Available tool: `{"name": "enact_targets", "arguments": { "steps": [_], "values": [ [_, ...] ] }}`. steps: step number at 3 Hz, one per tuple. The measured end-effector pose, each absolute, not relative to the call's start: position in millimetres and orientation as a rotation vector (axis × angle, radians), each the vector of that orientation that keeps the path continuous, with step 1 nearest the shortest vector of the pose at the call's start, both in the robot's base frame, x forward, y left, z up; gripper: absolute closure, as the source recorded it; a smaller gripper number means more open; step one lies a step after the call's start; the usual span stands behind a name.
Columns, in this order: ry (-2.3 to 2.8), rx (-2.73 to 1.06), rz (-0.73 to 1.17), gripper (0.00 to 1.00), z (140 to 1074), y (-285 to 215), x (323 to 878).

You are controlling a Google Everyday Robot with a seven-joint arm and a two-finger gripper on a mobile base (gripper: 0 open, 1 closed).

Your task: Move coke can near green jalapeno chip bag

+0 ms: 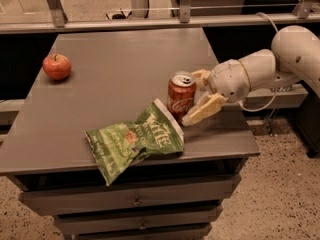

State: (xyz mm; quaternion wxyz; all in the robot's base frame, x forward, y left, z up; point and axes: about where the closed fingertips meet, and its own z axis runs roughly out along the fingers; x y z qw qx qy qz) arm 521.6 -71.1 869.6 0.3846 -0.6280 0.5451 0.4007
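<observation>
The coke can [180, 97] stands upright on the grey table [115, 59], right of centre near the front. Its lower left side is at the top right corner of the green jalapeno chip bag [135, 140], which lies crumpled at the front edge. My gripper [190, 98] comes in from the right, and its arm [260, 71] reaches back to the right. The fingers are spread open at the can's right side, one fingertip [199, 75] behind it and one [202, 112] in front, low by the can's base.
A red apple [56, 66] sits at the table's far left. A metal rail [150, 21] runs behind the table. Drawers [135, 199] are below the front edge. The floor is to the right of the table.
</observation>
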Motion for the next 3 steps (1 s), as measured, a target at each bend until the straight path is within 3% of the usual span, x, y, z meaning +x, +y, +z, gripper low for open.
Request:
{"name": "enact_targets", "arguments": {
  "steps": [1,3],
  "values": [
    [1.389,-1.63,1.009,0.0,868,-74,519],
    [1.552,-1.57,0.656,0.0,926,-197,549]
  ]
}}
